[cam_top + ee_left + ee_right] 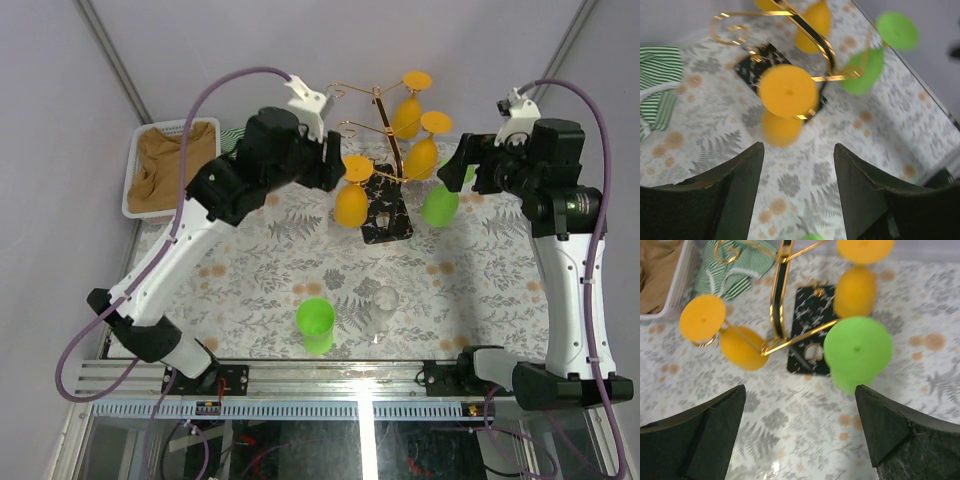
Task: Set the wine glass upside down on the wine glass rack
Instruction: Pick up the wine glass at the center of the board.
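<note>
The orange wine glass (350, 203) hangs upside down by its foot on the wine glass rack (388, 215), upper middle of the frame, which is probably why the left gripper (336, 170) and right gripper (460, 165) stand with jaws apart, empty.

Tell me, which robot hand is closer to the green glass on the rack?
Right. The right gripper is just right of the green glass, open and not holding it. The left gripper is across the rack, beside an orange glass.
</note>
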You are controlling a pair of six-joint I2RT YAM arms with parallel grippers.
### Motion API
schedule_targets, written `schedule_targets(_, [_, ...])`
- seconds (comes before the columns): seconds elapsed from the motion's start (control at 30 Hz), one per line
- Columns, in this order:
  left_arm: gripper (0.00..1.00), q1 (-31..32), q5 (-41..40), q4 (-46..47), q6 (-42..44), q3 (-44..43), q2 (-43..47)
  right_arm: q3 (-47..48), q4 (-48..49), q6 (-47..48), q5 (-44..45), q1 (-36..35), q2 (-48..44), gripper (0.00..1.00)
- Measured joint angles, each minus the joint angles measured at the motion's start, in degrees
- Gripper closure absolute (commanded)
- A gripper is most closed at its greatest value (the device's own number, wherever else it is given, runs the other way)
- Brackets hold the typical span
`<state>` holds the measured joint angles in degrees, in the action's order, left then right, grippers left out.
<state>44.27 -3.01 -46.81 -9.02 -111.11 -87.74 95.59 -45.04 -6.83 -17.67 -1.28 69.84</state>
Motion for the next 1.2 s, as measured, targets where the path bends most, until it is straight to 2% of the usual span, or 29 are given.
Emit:
schedule_targets(0.1, [0.43, -5.6, 0.61, 1.99, -0.44, -2.43, -2.25, -2.1, -3.34, -0.79, -4.15, 0.0, -1.38, 0.11])
schedule_targets(0.2, [0.43, -10.05, 1.2, 2.69, -0.48, -9.38, -7.58, -2.62, -7.85, -1.57, -9.33, -0.24, -2.16, 0.16])
schedule_targets(0.3, [0.43, -12.55, 2.03, 3.08, -1.07, -16.17, -12.55, -2.62, -11.61, -2.34, -13.53, -1.79, -2.19, 0.19])
schedule_targets(0.4, [0.42, -14.14, 2.71, 3.43, -2.25, -19.26, -15.15, -2.62, -16.52, -2.14, -13.66, -5.75, -1.75, 0.19])
schedule_targets(0.63, [0.4, -15.98, 1.36, 3.93, -3.89, -19.23, -15.54, -2.71, -26.05, -0.7, -10.05, -12.7, 0.37, 0.23])
schedule_targets(1.0, [0.4, -16.48, 0.61, 7.19, -4.9, -13.66, -14.32, -11.15, -28.0, -4.15, -3.98, -27.02, 0.57, 0.25])
schedule_targets(1.2, [0.4, -16.65, 0.61, 7.41, -5.25, -12.7, -13.88, -13.29, -27.74, -5.53, -2.82, -30.14, 0.63, 0.3])
